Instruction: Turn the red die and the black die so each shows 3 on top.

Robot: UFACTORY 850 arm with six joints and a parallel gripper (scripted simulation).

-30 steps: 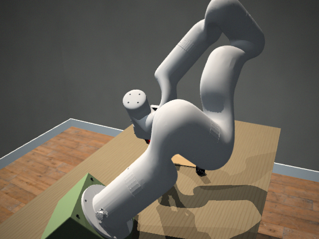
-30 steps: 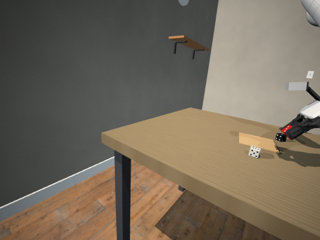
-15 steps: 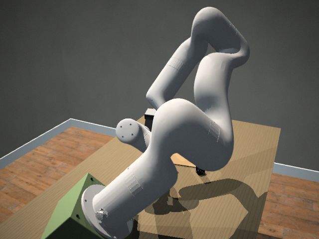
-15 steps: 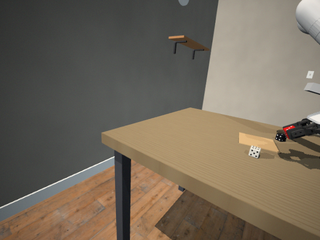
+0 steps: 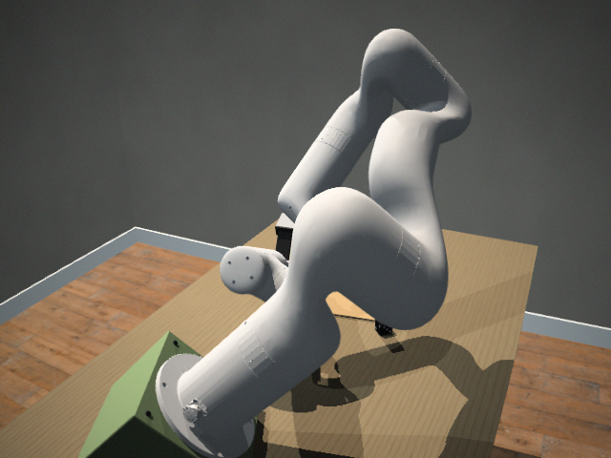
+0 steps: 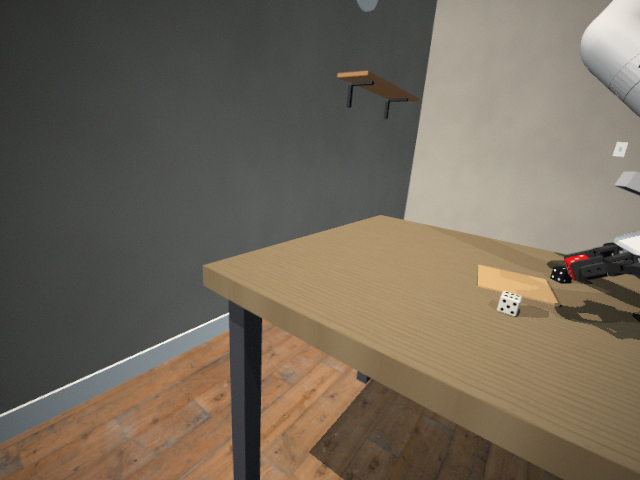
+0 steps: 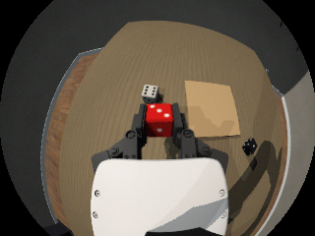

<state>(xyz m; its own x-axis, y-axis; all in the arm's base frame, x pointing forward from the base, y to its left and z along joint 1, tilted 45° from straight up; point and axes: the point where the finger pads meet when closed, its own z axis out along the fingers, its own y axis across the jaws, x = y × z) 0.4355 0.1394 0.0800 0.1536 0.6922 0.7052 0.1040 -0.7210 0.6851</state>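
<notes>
My gripper [image 7: 159, 111] was closed partway on the red die [image 7: 159, 120], one finger [image 7: 137, 133] on each side of it, and the die was held clear of the desk [image 6: 361, 279]. In the wrist view the face of the red die turned to the camera showed three white pips, and the side face below it showed one. In the exterior view the gripper [image 6: 583, 269] lay nearly level and low over the desk, near the right edge of that picture, with the red die [image 6: 575, 262] at its tip. The black die [image 6: 560, 274] sat just beside and below the red one, close by the mat's far corner; whether it rested on the mat [image 6: 511, 281] or just off it I could not tell. The white die [image 6: 509, 303] stood flat on the bare desk, off the mat, beside the mat's near edge, with six pips on top. The mat lay flat, well in from the desk's near-left corner. From the top view my arm [image 5: 345, 256] hid all but a sliver of the mat [image 5: 345, 306].
</notes>
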